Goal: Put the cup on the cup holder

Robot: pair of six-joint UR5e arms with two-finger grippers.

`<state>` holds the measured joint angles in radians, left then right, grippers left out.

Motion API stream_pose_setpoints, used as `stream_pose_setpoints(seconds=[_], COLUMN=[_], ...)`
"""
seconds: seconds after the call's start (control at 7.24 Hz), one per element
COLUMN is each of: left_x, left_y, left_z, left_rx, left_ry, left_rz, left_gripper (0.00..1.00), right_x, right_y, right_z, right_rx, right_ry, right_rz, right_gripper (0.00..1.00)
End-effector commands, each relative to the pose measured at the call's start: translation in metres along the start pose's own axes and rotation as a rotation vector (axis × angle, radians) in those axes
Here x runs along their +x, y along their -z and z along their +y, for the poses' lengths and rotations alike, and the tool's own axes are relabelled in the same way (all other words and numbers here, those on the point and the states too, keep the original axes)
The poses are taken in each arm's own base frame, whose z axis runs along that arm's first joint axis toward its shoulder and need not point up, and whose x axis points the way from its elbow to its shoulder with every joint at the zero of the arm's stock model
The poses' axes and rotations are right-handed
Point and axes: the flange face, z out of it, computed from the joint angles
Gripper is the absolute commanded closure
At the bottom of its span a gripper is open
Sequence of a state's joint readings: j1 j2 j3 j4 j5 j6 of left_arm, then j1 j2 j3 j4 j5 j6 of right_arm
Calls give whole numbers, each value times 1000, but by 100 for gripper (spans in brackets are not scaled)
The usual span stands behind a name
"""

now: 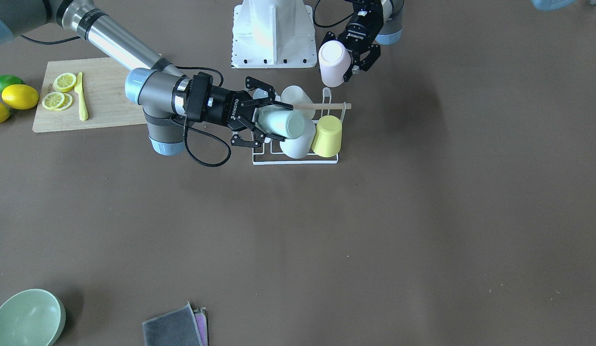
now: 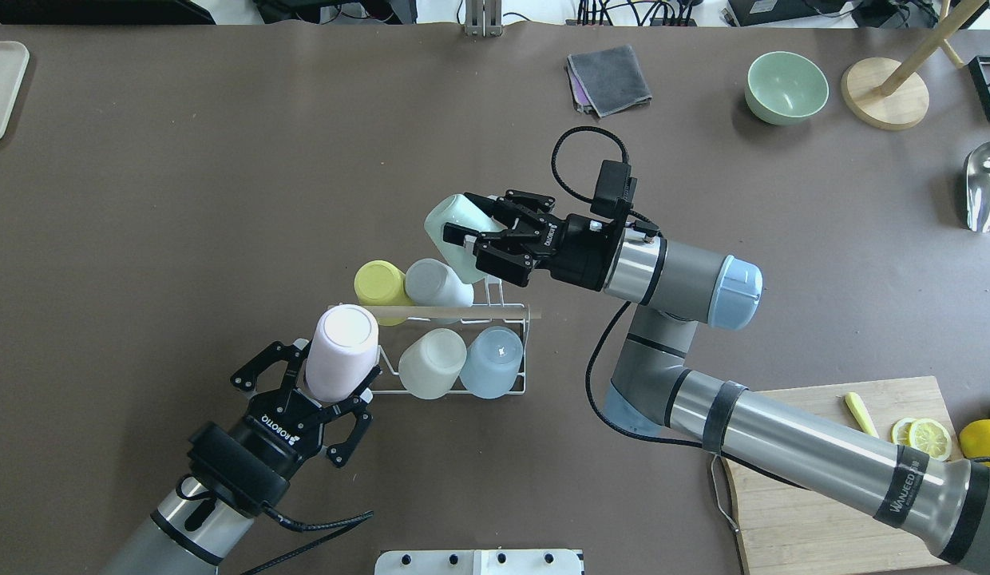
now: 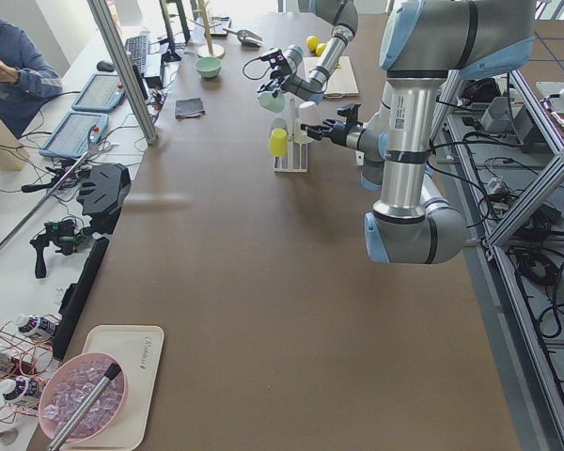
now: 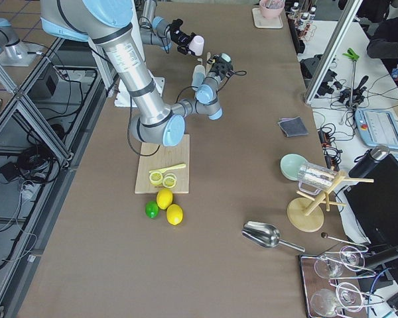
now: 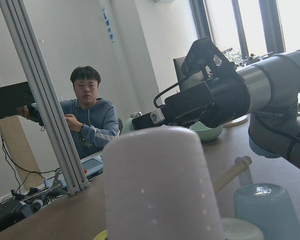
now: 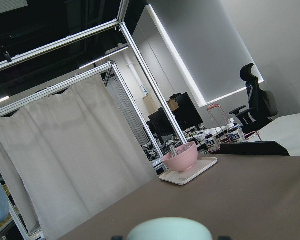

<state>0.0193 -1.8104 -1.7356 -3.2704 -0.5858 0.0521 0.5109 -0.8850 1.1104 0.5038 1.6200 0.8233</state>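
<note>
The cup holder [image 2: 495, 391] is a white wire rack with a wooden rod [image 2: 463, 311] across its top; it also shows in the front view [image 1: 293, 162]. Yellow [image 2: 379, 283], grey-white [image 2: 435, 283], cream [image 2: 431, 363] and pale blue [image 2: 491, 363] cups sit upside down on its prongs. My left gripper [image 2: 338, 359] is shut on a pink cup [image 2: 341, 339], bottom up, just above the rack's end prong [image 1: 327, 93]. My right gripper [image 2: 479, 224] is shut on a mint cup [image 2: 451, 231], held tilted over the rack's far side [image 1: 279, 122].
A cutting board [image 1: 105, 96] with lemon slices and a yellow knife lies near my right arm, with lemons and a lime [image 1: 19, 96] beside it. A green bowl [image 2: 786, 86], a grey cloth [image 2: 611, 76], a wooden stand [image 2: 886, 92] and a metal scoop [image 2: 986, 188] are at the far side.
</note>
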Motion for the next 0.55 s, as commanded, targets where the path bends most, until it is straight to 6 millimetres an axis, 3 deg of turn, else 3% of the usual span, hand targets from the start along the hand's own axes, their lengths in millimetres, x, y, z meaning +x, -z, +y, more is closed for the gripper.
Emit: stream_pose_setpoints(seconds=[0.0, 0.41], left_x=[-1, 9], left_y=[-9, -21], left_z=[3, 12], left_rx=[4, -4], left_ry=[24, 28], left_rz=[-18, -25], left_gripper=[38, 38], right_x=[4, 8], right_y=[8, 12], right_z=[6, 14], right_rx=[13, 11], right_ry=[1, 3], right_rz=[-16, -21], right_gripper=[100, 100])
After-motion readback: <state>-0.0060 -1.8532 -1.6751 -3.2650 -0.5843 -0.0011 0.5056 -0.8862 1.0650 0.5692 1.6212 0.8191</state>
